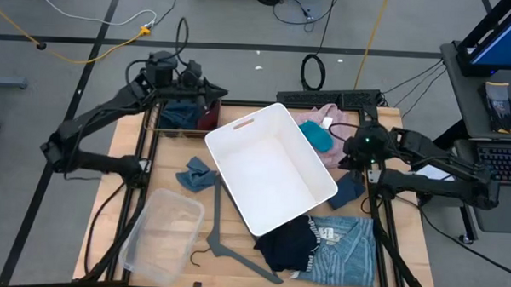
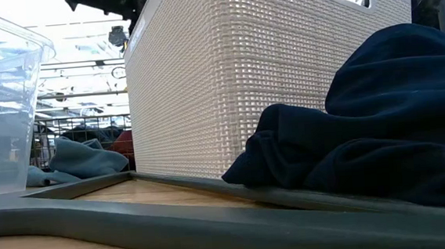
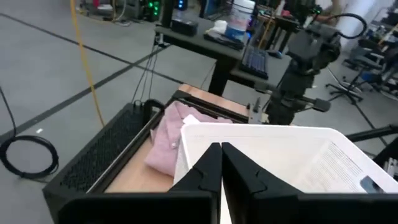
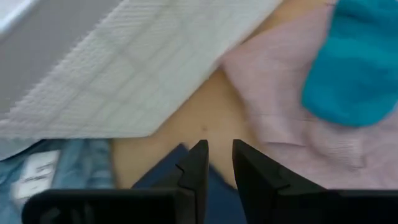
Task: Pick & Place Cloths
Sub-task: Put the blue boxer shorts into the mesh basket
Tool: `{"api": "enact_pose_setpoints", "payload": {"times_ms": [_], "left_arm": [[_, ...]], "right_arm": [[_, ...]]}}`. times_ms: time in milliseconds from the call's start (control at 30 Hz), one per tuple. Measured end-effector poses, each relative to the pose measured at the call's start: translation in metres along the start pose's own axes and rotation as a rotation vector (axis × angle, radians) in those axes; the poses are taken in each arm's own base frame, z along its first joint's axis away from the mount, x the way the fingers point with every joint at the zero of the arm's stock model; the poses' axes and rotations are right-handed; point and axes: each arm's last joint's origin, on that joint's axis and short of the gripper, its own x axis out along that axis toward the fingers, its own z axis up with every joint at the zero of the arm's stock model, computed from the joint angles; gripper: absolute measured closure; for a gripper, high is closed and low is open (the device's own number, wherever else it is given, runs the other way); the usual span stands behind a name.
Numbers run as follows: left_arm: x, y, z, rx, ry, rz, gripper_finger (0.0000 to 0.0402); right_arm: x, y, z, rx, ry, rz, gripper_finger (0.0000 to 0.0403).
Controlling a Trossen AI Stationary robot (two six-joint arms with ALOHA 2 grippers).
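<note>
The white basket sits empty mid-desk, cloths scattered around it. The striped shirt and black cloth lie at the near edge, the pink fleece and teal cloth at the far right corner. The navy cloth lies directly under the right end effector, closest of all, the basket just to its left. Its fingers stand slightly parted, holding nothing, a short drop above the fabric. The left end effector hovers pinched shut and empty at the far left.
</note>
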Motion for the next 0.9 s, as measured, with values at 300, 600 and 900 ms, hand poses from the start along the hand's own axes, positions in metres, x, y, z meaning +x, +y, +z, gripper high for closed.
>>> {"api": "enact_pose_setpoints", "payload": {"times_ms": [300,600,900], "left_arm": [[-0.025,-0.013,0.006,0.036,-0.061,-0.002,0.0391],[-0.035,-0.021,0.007,0.025,-0.067,-0.014,0.0392],[-0.032,-0.028,0.006,0.003,-0.055,-0.047,0.0399]], "right_arm": [[-0.003,0.013,-0.017,-0.015,0.156,0.154,0.0335],[-0.008,0.039,-0.027,0.033,0.254,0.418,0.0364],[-0.014,0.072,-0.027,0.028,0.306,0.547,0.0399]]}}
